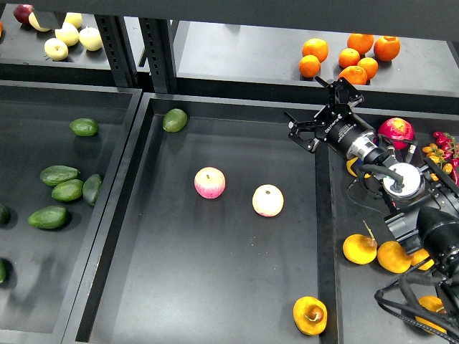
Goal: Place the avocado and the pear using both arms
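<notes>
Several dark green elongated avocados [48, 217] lie in the left tray [107, 236]; I cannot tell which one is the task's. A squat orange-yellow pear [310, 315] with a brown stem in a dark dimple lies at the front right of the middle tray [215, 287]. Several similar pears [359, 249] lie in the right tray. My right gripper [315, 107] is open and empty, hovering over the back right corner of the middle tray, far from both fruits. My left gripper is out of view.
Two pink-and-yellow apples [209, 183] lie mid-tray. A lighter, rounder avocado [175, 120] sits at the tray's back left. Oranges [349, 56] and pale yellow fruit [68, 36] are on the back shelf. A red fruit [396, 132] lies beside my right arm.
</notes>
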Controlling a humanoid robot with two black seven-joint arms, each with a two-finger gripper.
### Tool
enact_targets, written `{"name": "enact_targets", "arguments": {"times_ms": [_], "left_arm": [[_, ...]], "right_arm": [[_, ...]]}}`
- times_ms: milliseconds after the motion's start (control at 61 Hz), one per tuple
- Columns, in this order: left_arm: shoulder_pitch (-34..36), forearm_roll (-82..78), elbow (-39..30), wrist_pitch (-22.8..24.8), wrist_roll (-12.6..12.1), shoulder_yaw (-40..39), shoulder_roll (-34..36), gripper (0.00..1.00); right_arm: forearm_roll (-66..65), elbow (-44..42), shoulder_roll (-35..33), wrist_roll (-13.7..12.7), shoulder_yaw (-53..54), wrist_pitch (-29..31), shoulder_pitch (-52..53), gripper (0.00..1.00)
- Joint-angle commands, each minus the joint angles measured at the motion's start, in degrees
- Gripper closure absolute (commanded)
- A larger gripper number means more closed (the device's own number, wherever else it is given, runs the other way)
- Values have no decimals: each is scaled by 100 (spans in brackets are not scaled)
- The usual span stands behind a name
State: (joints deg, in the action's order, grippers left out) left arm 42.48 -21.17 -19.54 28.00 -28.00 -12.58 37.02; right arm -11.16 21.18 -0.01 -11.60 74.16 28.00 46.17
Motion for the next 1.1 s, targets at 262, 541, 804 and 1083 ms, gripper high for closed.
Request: {"name": "enact_targets", "arguments": {"times_ms": [262, 541, 804, 1083], "left_arm": [[815, 16, -50, 0, 0, 1, 245, 18], [1597, 25, -59, 0, 0, 1, 333, 18], [2256, 121, -50, 0, 0, -148, 192, 18], [2678, 1070, -15, 0, 0, -332, -63, 18]], "right_arm": [[0, 0, 1, -9, -86, 0, 6, 0], [0, 0, 1, -9, -86, 0, 6, 0], [8, 0, 1, -9, -77, 0, -3, 0], [8, 0, 1, -9, -69, 0, -3, 0]]}}
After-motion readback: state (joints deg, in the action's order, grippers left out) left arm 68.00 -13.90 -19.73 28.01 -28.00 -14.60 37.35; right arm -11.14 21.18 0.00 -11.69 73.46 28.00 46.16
